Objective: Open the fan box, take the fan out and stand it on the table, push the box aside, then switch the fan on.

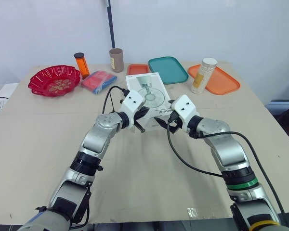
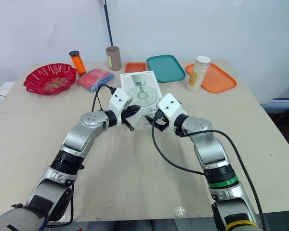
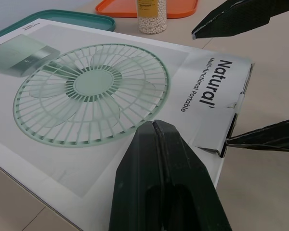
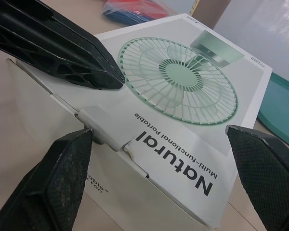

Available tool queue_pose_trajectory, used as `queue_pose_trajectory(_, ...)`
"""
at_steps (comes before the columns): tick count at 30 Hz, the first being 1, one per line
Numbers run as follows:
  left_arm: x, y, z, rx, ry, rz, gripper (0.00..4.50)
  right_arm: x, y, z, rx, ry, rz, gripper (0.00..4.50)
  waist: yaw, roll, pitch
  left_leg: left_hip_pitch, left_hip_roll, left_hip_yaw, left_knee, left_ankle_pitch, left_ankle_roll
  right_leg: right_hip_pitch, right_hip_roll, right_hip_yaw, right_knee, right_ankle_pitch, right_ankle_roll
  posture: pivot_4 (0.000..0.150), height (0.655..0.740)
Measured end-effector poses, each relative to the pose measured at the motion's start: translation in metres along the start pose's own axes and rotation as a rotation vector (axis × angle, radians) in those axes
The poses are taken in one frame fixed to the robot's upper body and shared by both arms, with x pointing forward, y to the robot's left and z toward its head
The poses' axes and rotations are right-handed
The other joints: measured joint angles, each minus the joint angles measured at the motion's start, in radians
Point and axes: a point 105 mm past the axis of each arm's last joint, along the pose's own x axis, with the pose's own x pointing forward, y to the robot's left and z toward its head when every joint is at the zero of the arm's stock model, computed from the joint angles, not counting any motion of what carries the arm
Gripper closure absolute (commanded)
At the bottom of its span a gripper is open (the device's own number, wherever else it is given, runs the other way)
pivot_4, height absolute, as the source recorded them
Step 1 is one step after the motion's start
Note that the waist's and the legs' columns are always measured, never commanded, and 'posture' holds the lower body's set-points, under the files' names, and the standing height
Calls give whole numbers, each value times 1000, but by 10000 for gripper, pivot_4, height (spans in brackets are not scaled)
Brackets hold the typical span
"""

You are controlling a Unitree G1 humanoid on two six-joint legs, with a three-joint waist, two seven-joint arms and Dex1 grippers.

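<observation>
The fan box (image 1: 151, 98) lies flat and closed on the counter (image 1: 144, 183). Both arms reach forward with elbows bent inward, meeting at the box's near end. The left gripper (image 3: 156, 125) has its fingers pressed together, tips at the box's top face. The right gripper (image 4: 159, 132) has its fingers spread wide, straddling the box's near end flap.

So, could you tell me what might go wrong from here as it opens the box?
1. The right gripper stands open around the near end of the fan box, one finger beside the tuck tab; pulling there could tear the flap rather than free it.
2. The left gripper, shut, lies over the box top close to that edge, so it might pin the lid down.
</observation>
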Motion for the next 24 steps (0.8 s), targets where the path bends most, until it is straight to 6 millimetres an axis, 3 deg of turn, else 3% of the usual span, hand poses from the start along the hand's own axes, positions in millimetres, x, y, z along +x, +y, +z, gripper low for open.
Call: queue_pose_trajectory(24, 0, -3, 0, -2, 4, -6, 44660, 7, -9, 14, -14, -41, -31, 0, -1, 0, 0, 0, 0, 0, 0, 0, 0, 0, 0, 0, 0, 0, 0, 1500, 7400)
